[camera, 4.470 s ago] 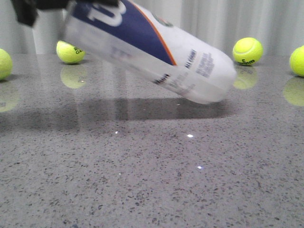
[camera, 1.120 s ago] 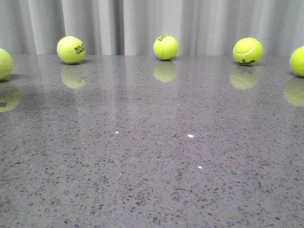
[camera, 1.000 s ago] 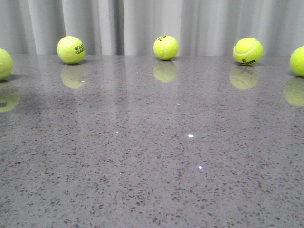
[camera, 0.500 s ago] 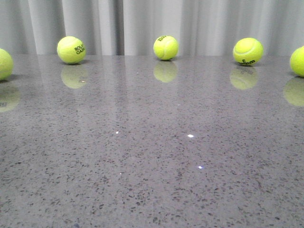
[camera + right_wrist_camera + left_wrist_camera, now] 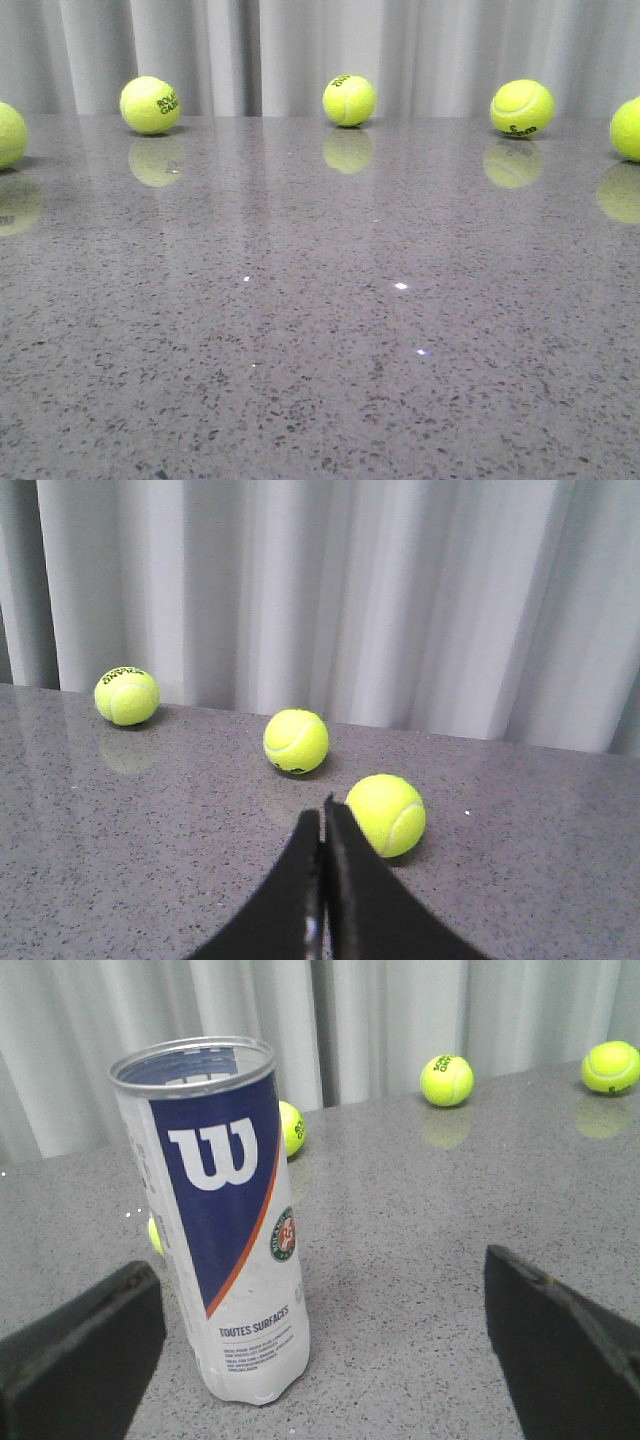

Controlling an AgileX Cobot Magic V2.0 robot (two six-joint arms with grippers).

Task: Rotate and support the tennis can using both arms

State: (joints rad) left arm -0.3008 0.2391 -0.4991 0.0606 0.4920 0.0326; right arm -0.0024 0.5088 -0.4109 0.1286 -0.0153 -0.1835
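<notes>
Left wrist view: the left pincer (image 5: 320, 1350) stands with its two dark fingers (image 5: 75, 1360) spread wide and gripping nothing, the tennis can (image 5: 215, 1225) upright on the grey tabletop (image 5: 420, 1250) just ahead of it and nearer one finger than the other, touched by neither. The can rests on its base with its silver rim uppermost and the Wilson label facing the pincer, a pose that suggests it has been set down to stand alone, though the work with it is not over. Beyond the can, tennis balls (image 5: 447, 1079) lie scattered along the curtain (image 5: 380, 1010). In the right wrist view the right pincer (image 5: 322, 900) has its fingers pressed together on nothing, with another ball (image 5: 385, 814) on the tabletop just beyond its tips and no can in sight. In the front view neither arm nor can appears; a few seconds earlier that same view showed the can tilted in the air, held at its upper end.
</notes>
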